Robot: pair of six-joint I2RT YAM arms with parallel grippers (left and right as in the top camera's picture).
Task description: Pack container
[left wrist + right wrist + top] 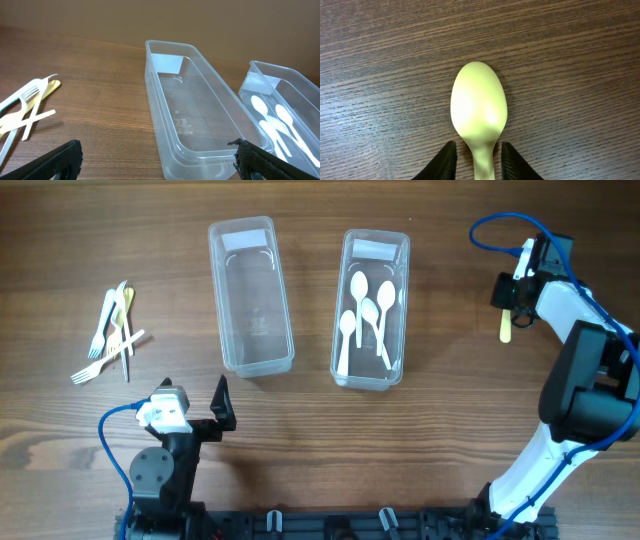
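A pale yellow-green spoon (pixel 479 105) lies on the wood table at the far right (pixel 506 328). My right gripper (pixel 477 152) straddles its handle, one finger on each side with a small gap, so it is open. It also shows in the overhead view (pixel 514 292). A clear container (pixel 342 310) holds several white spoons (pixel 365 310). A second clear container (pixel 216 290) is empty. My left gripper (pixel 157 150) is open wide and empty, near the empty container's (pixel 165 150) near end.
A loose pile of white and yellowish forks (pixel 112 335) lies at the far left and shows in the left wrist view (pixel 25 107). A blue cable (pixel 500 225) loops over the right arm. The two containers stand side by side mid-table.
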